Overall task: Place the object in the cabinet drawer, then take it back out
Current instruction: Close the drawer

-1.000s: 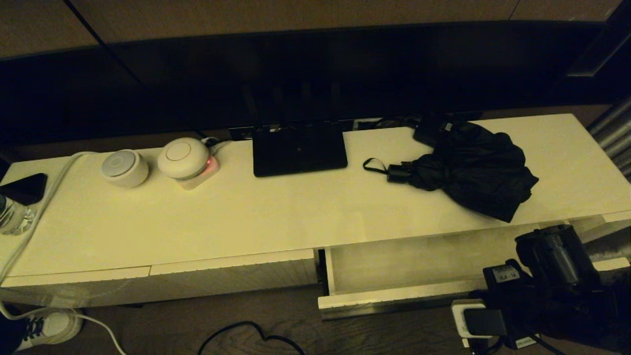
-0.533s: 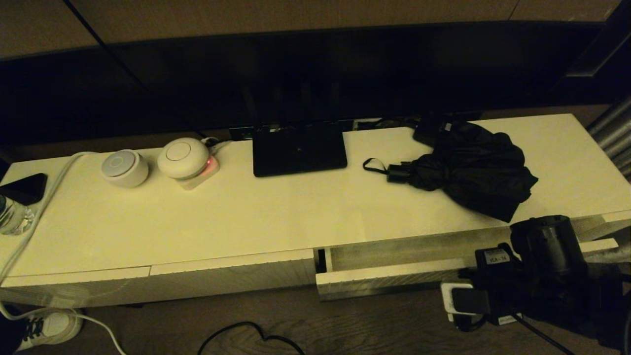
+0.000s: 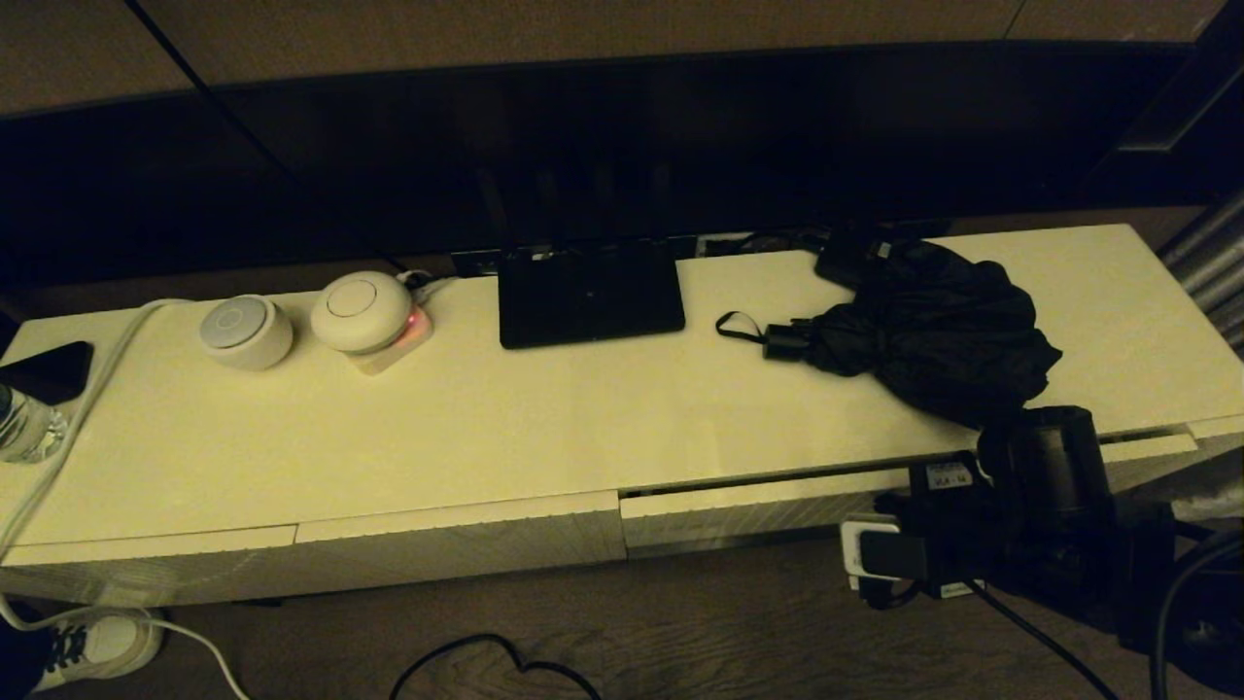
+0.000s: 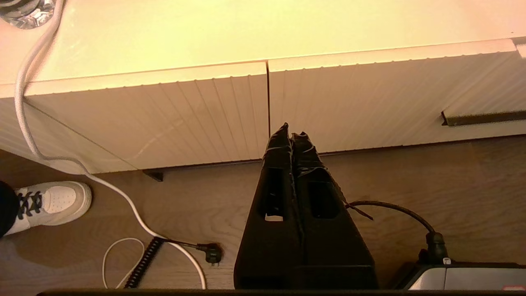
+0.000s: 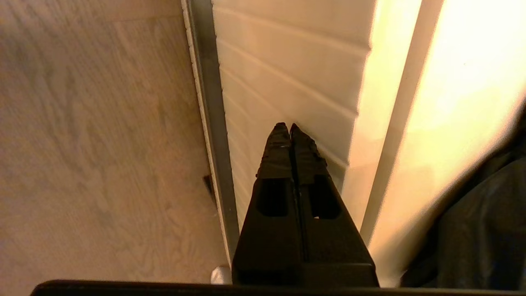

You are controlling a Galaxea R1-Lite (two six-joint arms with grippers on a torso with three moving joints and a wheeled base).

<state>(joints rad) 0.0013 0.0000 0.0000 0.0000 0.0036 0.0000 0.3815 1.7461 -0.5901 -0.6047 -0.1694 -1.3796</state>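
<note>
Lying umbrella (image 3: 933, 331) just beyond right claw (image 5: 289, 127)

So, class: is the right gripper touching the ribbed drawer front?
Touching: the right wrist view shows the shut right gripper with its tips pressed against the ribbed drawer front, no gap.

Dim, yellow-cast room on my feed; counter (image 3: 486, 428) top glares beyond the right fingers (image 5: 291, 135), background wall black, fabric edge blurred.

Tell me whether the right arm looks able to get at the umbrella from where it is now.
Probably yes: the umbrella lies uncovered on the cabinet top, just behind the shut right gripper at the drawer front, with nothing between.
</note>
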